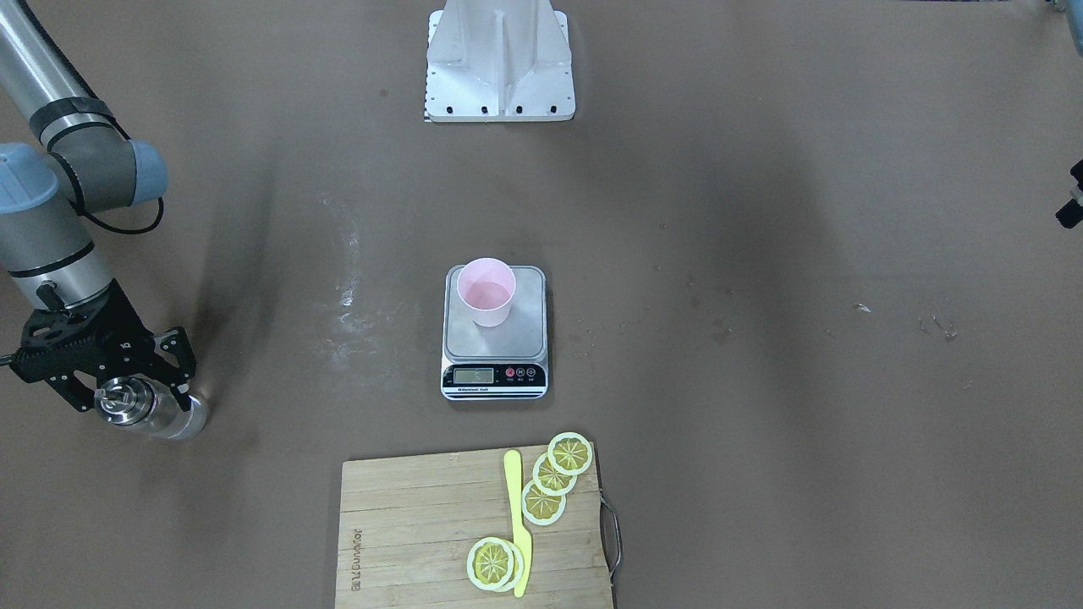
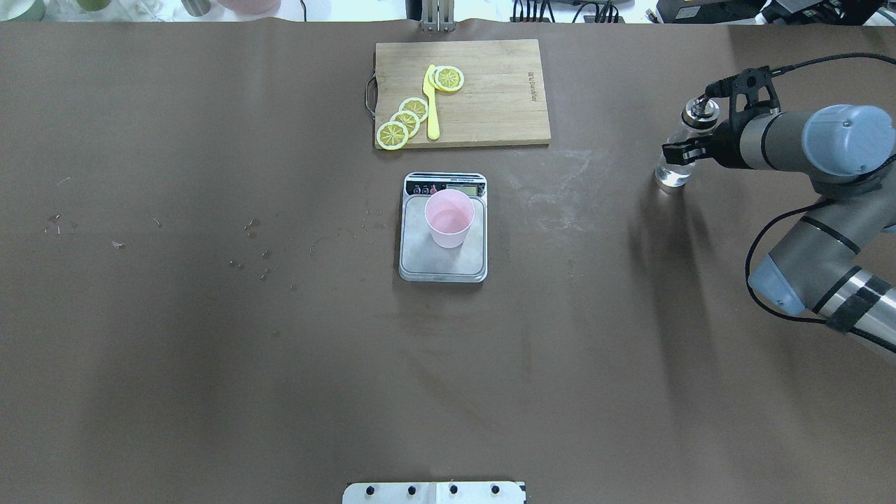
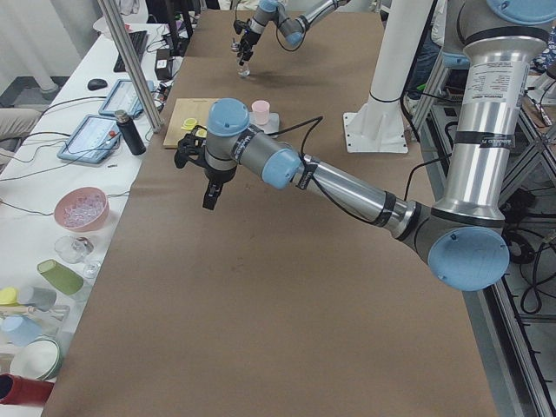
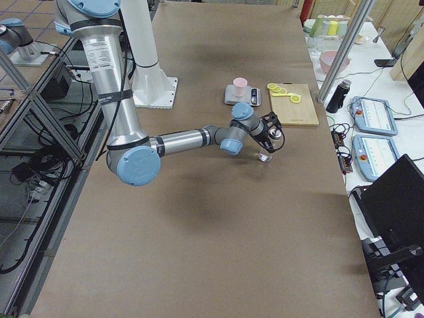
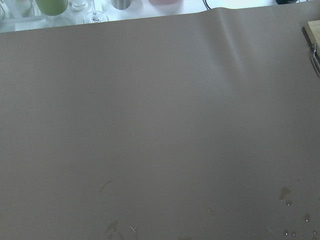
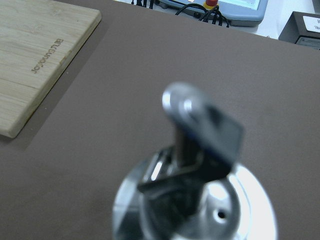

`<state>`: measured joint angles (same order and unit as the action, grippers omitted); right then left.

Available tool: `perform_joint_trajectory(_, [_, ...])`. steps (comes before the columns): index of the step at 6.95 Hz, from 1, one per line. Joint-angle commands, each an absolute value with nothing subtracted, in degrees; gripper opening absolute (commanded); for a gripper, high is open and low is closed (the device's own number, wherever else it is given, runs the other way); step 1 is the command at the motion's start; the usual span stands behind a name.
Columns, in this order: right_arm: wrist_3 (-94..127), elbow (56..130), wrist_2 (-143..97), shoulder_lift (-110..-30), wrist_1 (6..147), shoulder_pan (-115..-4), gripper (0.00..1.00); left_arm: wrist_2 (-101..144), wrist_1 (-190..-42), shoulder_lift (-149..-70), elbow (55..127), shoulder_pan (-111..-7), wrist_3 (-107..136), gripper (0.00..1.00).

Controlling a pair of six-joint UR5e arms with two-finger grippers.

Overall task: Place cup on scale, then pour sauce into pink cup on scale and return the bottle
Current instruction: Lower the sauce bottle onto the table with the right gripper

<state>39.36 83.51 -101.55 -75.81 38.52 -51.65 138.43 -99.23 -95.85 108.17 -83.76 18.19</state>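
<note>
Right claw [image 2: 680, 148] partly closed on the bottle [image 2: 673, 168], fingers clamped across the upper glass body just under the silver pour-spout cap [image 6: 200, 150]. Bottle hangs a bit tilted, base directly below the claw, at or just above the brown surface [image 2: 210, 315]; cannot tell if it touches. Clear sauce [image 2: 670, 176] shows in the bottom of the glass. Wrist view is filled by the blurred cap, spout upward.

The scale [image 2: 442, 266] sits well apart from the right claw, off to the claw's left, mid-surface. The cup [image 2: 449, 217] stands upright on the steel platform, toward the display end, inside the platform edges, touched by no claw. Cutting board [image 2: 490, 91] lies beyond the scale, also left of the right claw and well apart from it, with lemon slices [image 2: 406, 119] and a yellow knife [image 2: 431, 105] on it.

Left claw [image 3: 211, 193] hangs fingers-down above bare surface, far from scale and bottle, holding nothing seen; only the side view shows it properly, and it is wide open
</note>
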Motion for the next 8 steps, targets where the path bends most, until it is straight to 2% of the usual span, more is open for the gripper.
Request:
perform_joint_trajectory(1, [39.29, 83.41, -101.95, -75.50, 38.23, -51.59, 0.00, 138.43, -99.23, -95.80, 108.19, -83.76, 18.19, 0.97])
perform_joint_trajectory(2, [39.29, 83.50, -102.21, -75.15, 38.49, -51.59, 0.09, 138.51, -99.23, -95.80, 108.19, -83.76, 18.19, 0.97])
perform_joint_trajectory(3, [39.29, 83.41, -102.30, -74.97, 38.50, -51.59, 0.37, 138.43, -99.23, -95.80, 108.11, -83.76, 18.19, 0.97])
perform_joint_trajectory(4, [39.20, 83.41, -102.22, -74.97, 38.50, -51.59, 0.56, 138.43, -99.23, -95.80, 108.19, -83.76, 18.19, 0.97])
perform_joint_trajectory(5, [39.20, 83.41, -102.22, -74.80, 38.41, -51.59, 0.70, 138.43, -99.14, -95.80, 108.19, -83.76, 18.19, 0.97])
perform_joint_trajectory(6, [39.29, 83.41, -102.22, -74.79, 38.32, -51.59, 0.89, 138.43, -99.23, -95.80, 108.19, -83.76, 18.19, 0.97])
perform_joint_trajectory(7, [39.29, 83.41, -102.22, -74.79, 38.32, -51.59, 0.99, 138.43, -99.23, -95.80, 108.19, -83.76, 18.19, 0.97])
perform_joint_trajectory(8, [39.20, 83.32, -102.22, -74.79, 38.23, -51.59, 0.99, 138.43, -99.23, -95.80, 108.19, -83.76, 18.19, 0.97])
